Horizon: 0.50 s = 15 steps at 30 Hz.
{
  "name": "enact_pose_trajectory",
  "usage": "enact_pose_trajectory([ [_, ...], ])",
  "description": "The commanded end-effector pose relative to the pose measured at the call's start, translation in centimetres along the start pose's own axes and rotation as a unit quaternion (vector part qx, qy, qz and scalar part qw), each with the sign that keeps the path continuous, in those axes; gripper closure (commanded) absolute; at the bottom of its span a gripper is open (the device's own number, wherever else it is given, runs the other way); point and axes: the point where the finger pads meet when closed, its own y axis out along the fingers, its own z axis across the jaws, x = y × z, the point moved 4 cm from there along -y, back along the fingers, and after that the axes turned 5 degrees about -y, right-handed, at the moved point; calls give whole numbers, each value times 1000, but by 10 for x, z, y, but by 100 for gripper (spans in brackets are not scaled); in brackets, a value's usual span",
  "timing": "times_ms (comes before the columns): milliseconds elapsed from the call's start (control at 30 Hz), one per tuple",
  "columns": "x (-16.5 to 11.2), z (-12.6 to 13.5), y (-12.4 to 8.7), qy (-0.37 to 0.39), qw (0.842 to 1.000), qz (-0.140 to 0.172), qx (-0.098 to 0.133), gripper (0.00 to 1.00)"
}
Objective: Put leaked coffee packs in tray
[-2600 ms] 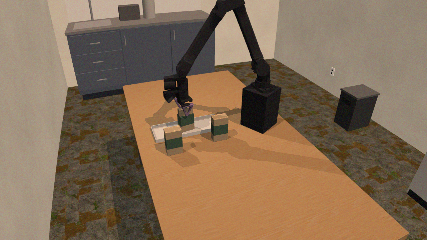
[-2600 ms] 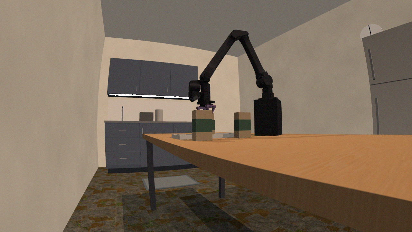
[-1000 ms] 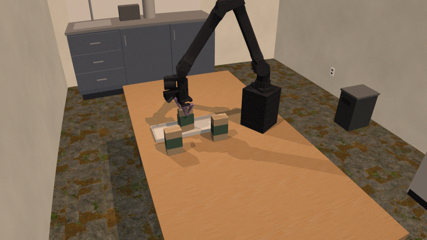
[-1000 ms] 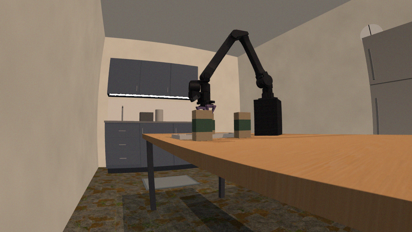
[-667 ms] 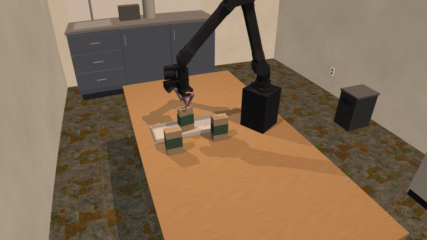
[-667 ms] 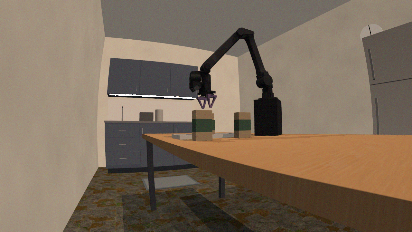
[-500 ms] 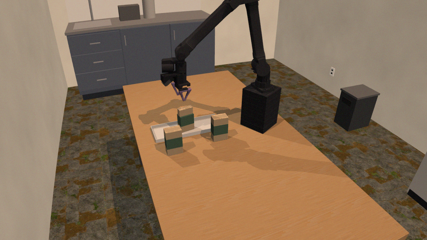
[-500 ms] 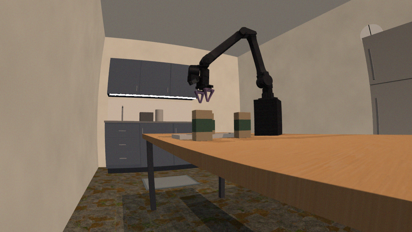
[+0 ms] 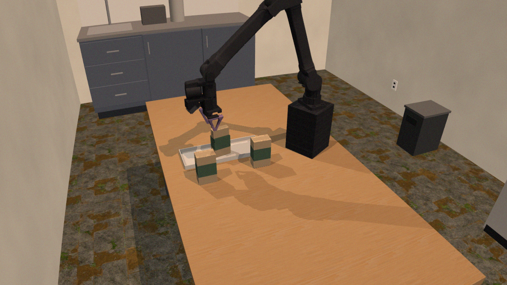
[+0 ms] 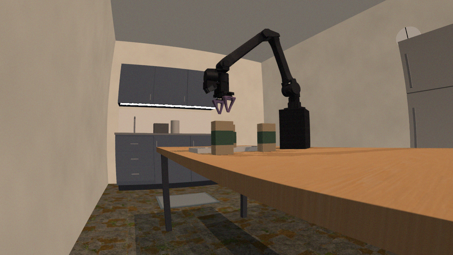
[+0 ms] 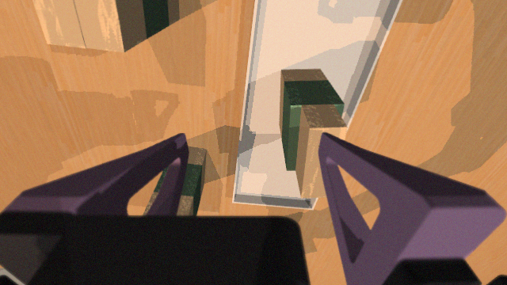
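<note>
— How many packs do you count?

— I count three, all upright. One pack (image 9: 220, 141) stands inside the single white tray (image 9: 184, 156). A second pack (image 9: 205, 166) stands on the worktop (image 9: 283, 212) at the tray's near left end, and a third pack (image 9: 260, 151) stands on the worktop at its right end.

— And the end effector?

— My one end effector (image 9: 213, 122) hangs above the pack in the tray, fingers spread, released, gripping nothing.

— Anything else on the worktop?

— One black pedestal (image 9: 297, 141) carrying the arm, far right.
</note>
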Motion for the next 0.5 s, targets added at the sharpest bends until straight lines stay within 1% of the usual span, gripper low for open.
enact_pose_trajectory([
  [0, 62, 36, -8, 39, 999, -13, -6, 21],
  [33, 71, 54, -7, 50, 999, -13, -5, 21],
  [67, 81, 62, -7, 50, 999, -13, -5, 21],
  [100, 94, 82, -7, 58, 998, -13, -5, 21],
  [133, 101, 96, -6, 64, 998, -13, -4, 21],
  [167, 105, 102, -6, 66, 998, -14, -4, 21],
  [233, 105, 103, -6, 66, 998, -14, -4, 21],
  [267, 105, 91, -6, 77, 997, -14, -4, 21],
  [300, 101, 91, -3, 78, 997, -9, -4, 21],
  [333, 86, 92, -3, 78, 997, 0, -5, 21],
  [367, 86, 92, -7, 78, 997, -4, -4, 21],
  [433, 86, 92, -7, 78, 997, -4, -4, 21],
  [467, 110, 91, -24, 77, 996, -34, -3, 21],
])
